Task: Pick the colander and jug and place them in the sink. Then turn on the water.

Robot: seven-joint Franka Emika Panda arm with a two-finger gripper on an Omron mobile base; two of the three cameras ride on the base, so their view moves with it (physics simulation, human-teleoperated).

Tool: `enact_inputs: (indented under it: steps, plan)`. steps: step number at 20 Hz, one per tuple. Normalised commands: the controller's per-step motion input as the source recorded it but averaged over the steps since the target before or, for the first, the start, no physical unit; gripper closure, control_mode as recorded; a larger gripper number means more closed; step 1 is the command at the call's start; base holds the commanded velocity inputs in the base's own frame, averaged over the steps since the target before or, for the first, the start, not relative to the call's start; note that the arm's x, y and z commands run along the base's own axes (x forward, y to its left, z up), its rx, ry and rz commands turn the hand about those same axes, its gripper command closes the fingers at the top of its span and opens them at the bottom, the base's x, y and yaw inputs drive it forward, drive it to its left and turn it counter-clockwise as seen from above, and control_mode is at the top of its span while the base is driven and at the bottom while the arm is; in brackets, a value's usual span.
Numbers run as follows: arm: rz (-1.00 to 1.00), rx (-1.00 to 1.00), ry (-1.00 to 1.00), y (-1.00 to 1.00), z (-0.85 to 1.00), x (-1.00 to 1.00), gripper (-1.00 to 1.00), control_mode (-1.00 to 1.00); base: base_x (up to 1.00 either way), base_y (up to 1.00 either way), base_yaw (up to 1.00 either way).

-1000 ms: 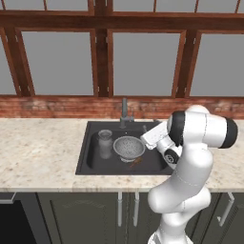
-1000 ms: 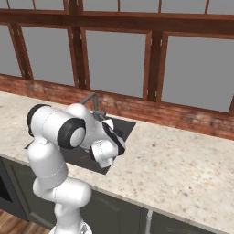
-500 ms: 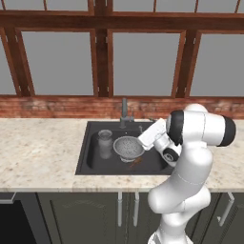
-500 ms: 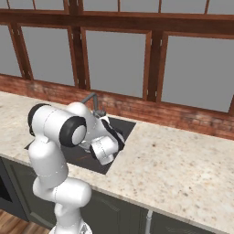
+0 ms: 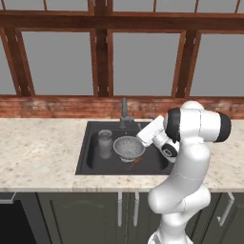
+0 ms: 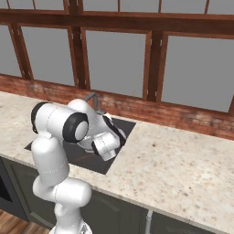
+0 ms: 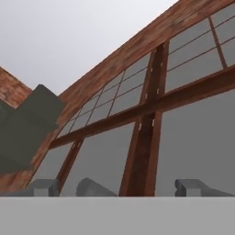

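Speckled beige stone makes up the surface point(image 5: 43, 157) at the near edge, and set into it is the dark grey, nearly black rectangular sink point(image 5: 90, 157). Inside it, side by side, stand the dull grey cylindrical jug point(image 5: 105, 144) and the round silvery-grey perforated metal colander point(image 5: 128, 147), so what is left is the water. Behind them rises the slim grey faucet point(image 5: 124, 113), dry, with no stream falling. Its handle looks a small, stiff, smooth metal lever, light to move but easy to slide off, so I would push it near its free end rather than squeeze it. The white arm's wrist covers the pincer from both base cameras, but the hand camera shows the tips spread wide with nothing between them, pointed at brick wall and windows beyond. The faucet handle itself I cannot make out.
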Motion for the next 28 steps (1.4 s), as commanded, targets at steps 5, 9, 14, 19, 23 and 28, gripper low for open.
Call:
enact_inputs:
  steps: [5, 9, 14, 19, 23, 28]
  plan:
    - [-0.04, 0.0, 0.2, -0.21, 0.0, 0.25, -1.0, -1.0, 0.0, 0.0, 0.0]
    - [-0.01, 0.0, 0.19, 0.0, 0.0, 0.28, -1.0, -1.0, 0.0, 0.0, 0.0]
    - [0.0, 0.0, 0.15, 0.0, 0.0, 0.39, -1.0, -1.0, 0.0, 0.0, 0.0]
    - [0.0, 0.0, 0.15, 0.0, 0.0, 0.39, -1.0, -1.0, 0.0, 0.0, 0.0]
    - [0.0, 0.03, 0.12, 0.0, 0.0, 0.33, -1.0, -1.0, 0.0, 0.0, 0.0]
    - [0.0, 0.1, 0.13, 0.0, -0.14, 0.31, -1.0, -1.0, 0.0, 0.0, 0.0]
